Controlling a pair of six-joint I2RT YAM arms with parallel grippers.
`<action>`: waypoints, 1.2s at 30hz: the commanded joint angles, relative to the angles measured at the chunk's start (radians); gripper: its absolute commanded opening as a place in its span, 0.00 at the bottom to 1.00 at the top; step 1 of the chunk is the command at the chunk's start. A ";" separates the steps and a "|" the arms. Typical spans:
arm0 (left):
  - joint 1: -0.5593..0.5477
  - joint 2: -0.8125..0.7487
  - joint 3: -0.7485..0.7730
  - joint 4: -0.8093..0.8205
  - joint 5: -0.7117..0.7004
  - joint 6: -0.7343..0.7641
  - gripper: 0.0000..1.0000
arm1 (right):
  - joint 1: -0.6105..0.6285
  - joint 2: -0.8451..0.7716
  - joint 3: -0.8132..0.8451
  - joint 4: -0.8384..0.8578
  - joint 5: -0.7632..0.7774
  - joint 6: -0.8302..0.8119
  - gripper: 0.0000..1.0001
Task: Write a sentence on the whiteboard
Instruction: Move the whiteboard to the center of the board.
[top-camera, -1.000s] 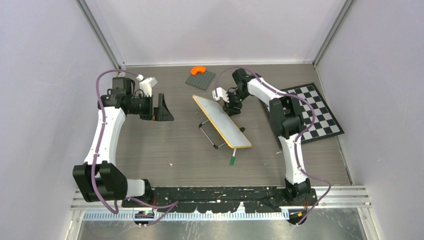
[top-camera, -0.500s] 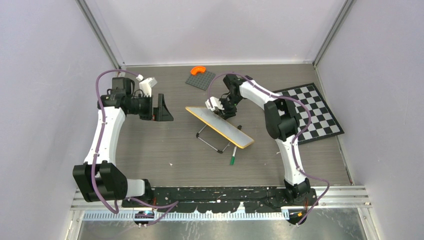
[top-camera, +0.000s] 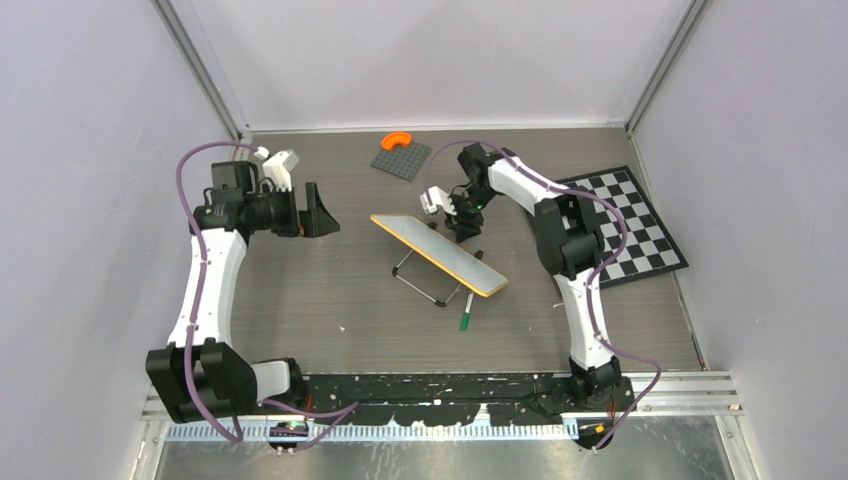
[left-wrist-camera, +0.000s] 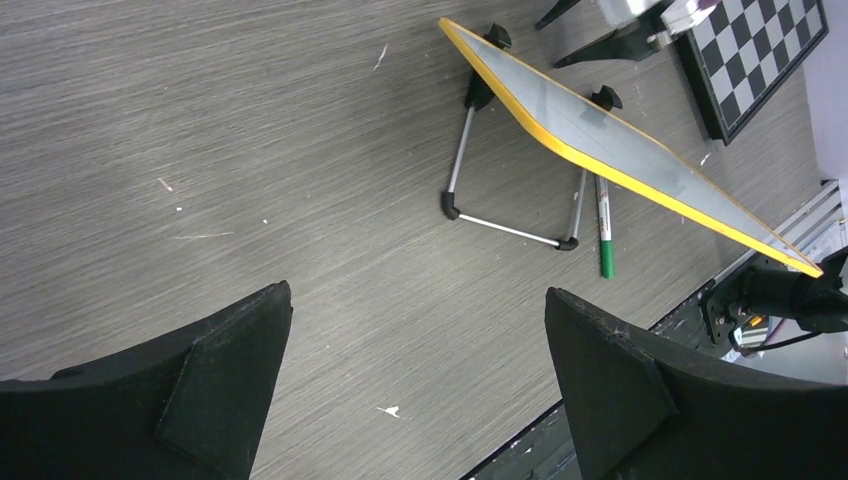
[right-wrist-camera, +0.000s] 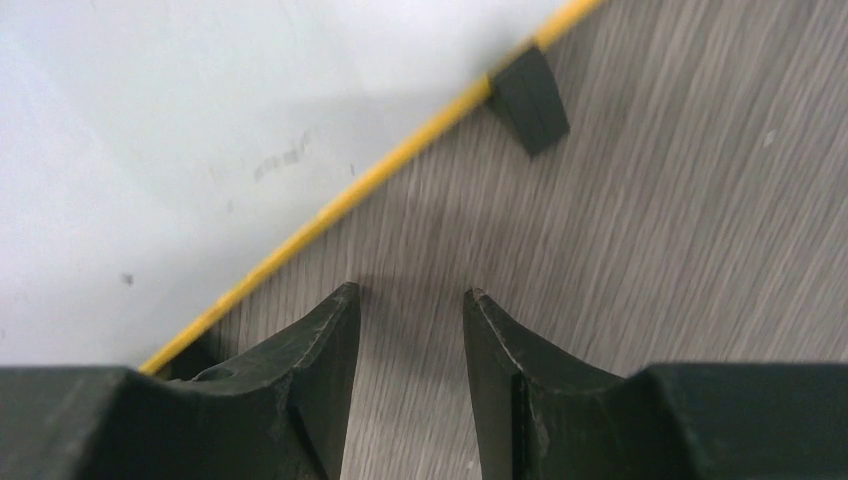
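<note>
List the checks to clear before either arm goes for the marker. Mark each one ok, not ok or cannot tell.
1. The whiteboard propped up: ok, tilted on its wire stand.
2. The green marker held: not ok, it lies on the table beside the stand.
3. The left gripper free: ok, open and empty.
4. The right gripper free: ok, open, nothing between its jaws, close to the whiteboard's frame.
5. Writing face blank: cannot tell; the part in the right wrist view shows no lettering.
6. Marker cap off: cannot tell.

Gloss against matt grain
The board (left-wrist-camera: 620, 140) is smooth, glossy white with a yellow plastic-looking frame (right-wrist-camera: 380, 174); its stand (left-wrist-camera: 510, 229) is shiny bare metal rod; the table (top-camera: 330, 290) is matt grey wood-grain; the fingers (left-wrist-camera: 620, 400) are matt black.
</note>
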 joint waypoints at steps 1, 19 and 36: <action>0.001 0.001 0.019 0.028 0.016 0.037 1.00 | -0.041 -0.050 -0.038 -0.103 0.056 0.004 0.45; 0.047 0.012 0.089 -0.039 0.018 0.012 1.00 | 0.149 -0.282 -0.411 -0.033 0.075 0.112 0.43; 0.051 0.013 0.102 -0.057 0.067 0.004 1.00 | 0.071 -0.317 -0.293 0.046 0.032 0.146 0.46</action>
